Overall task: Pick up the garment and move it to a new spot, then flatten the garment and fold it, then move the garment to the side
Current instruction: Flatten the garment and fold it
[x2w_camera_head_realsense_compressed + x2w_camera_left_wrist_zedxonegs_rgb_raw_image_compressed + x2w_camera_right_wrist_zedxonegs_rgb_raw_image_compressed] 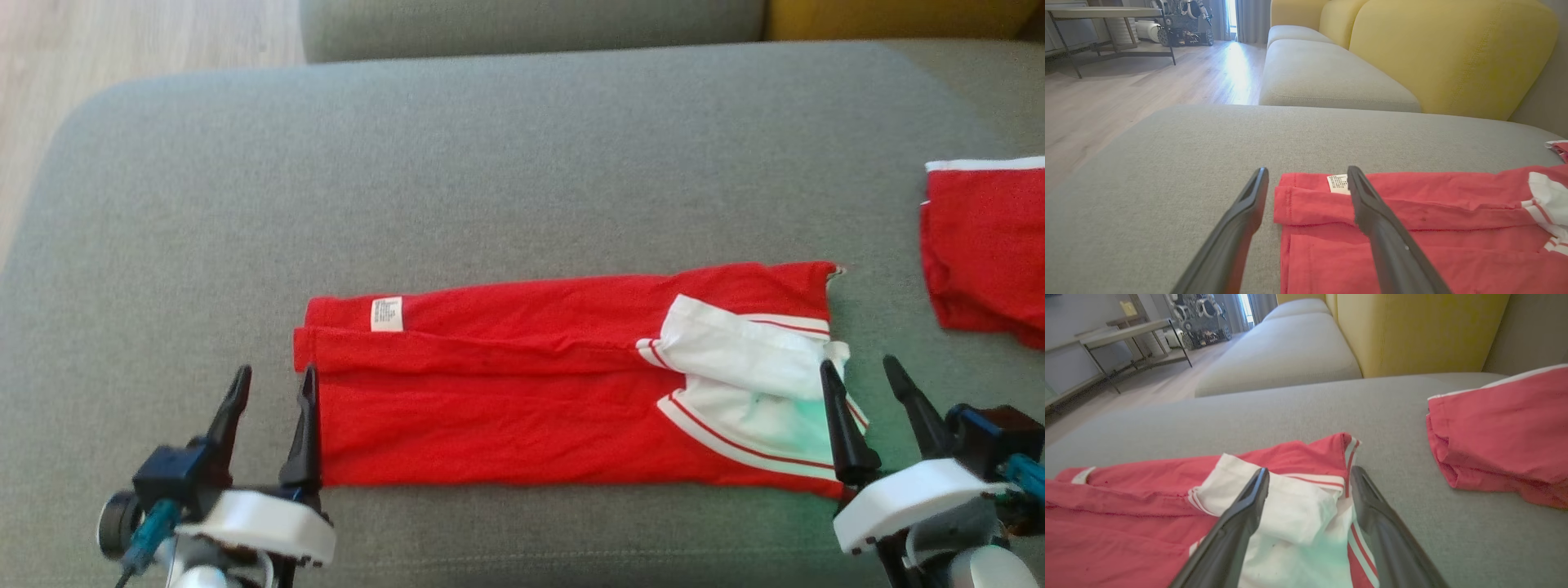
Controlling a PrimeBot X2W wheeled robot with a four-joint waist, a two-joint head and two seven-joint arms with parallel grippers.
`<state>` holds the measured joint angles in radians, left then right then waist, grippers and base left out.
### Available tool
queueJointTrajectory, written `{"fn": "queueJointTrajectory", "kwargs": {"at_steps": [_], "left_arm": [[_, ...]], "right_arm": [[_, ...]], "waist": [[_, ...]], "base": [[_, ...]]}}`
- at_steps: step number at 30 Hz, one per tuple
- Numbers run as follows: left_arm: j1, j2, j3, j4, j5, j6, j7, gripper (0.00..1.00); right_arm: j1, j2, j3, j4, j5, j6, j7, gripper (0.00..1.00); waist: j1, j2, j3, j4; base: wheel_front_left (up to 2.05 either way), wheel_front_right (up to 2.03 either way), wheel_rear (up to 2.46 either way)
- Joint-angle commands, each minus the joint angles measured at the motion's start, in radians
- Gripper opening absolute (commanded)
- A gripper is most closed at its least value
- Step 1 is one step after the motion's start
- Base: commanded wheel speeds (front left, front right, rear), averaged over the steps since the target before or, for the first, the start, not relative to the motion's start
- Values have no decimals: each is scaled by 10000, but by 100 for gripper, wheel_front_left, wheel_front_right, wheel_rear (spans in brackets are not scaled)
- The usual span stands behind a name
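Note:
A red garment with white striped sleeves lies folded into a long band on the grey sofa cushion. Its white care label is at the far left corner. My left gripper stands open at the band's left end, one finger over the cloth edge, the other over bare cushion. At the right end my right gripper stands open, straddling the white sleeve edge. Neither holds anything.
A second folded red garment with a white hem lies at the cushion's right edge. Yellow back cushions rise behind the seat. Wooden floor lies beyond the cushion's left edge, with a table farther off.

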<state>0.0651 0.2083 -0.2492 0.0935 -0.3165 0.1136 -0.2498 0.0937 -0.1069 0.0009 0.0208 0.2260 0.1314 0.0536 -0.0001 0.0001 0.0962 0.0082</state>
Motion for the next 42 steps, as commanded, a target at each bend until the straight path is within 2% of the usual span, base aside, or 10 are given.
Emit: {"fn": "queueJointTrajectory", "kwargs": {"at_steps": [1,14,16,21,22,23,24,25,32,42], "left_arm": [[-677,36,269,-279,136,-63,-120,100],[-1601,-340,110,-68,357,-477,-120,100],[-1740,-434,144,-9,440,-569,-120,100],[-1903,-565,244,89,561,-725,-120,100],[-1926,-591,269,100,582,-753,-120,100],[-1946,-616,293,113,604,-781,-120,100],[-1963,-639,316,127,627,-808,-120,100],[-1979,-661,342,136,649,-836,-120,100],[-1968,-786,542,164,793,-982,-120,100],[-1869,-921,762,189,941,-1132,-120,100]], "right_arm": [[-403,-189,112,-95,-169,-7,146,100],[-1418,5,-737,1375,-1112,-7,1893,100],[-1616,120,-961,1616,-1246,-7,2558,100],[-1789,260,-1024,1815,-890,-7,3455,100],[-1809,272,-993,1843,-777,-7,3607,93],[-1828,274,-959,1846,-710,-7,3725,45],[-1841,275,-916,1836,-627,-7,3823,9],[-1852,276,-887,1824,-535,-7,3913,0],[-1889,108,-981,1505,-207,-7,4006,0],[-1586,-267,-2101,778,-91,-7,3998,0]], "waist": [[1,-1,251,106],[1,-1,1311,453],[1,-1,1453,496],[1,-1,1570,508],[1,-1,1584,504],[1,-1,1594,498],[1,-1,1600,492],[1,-1,1605,484],[1,-1,1554,369],[1,-1,1380,163]], "base": [[0,0,0],[0,0,0],[0,0,0],[0,0,0],[0,0,0],[0,0,0],[0,0,0],[0,0,0],[0,0,0],[0,0,0]]}}
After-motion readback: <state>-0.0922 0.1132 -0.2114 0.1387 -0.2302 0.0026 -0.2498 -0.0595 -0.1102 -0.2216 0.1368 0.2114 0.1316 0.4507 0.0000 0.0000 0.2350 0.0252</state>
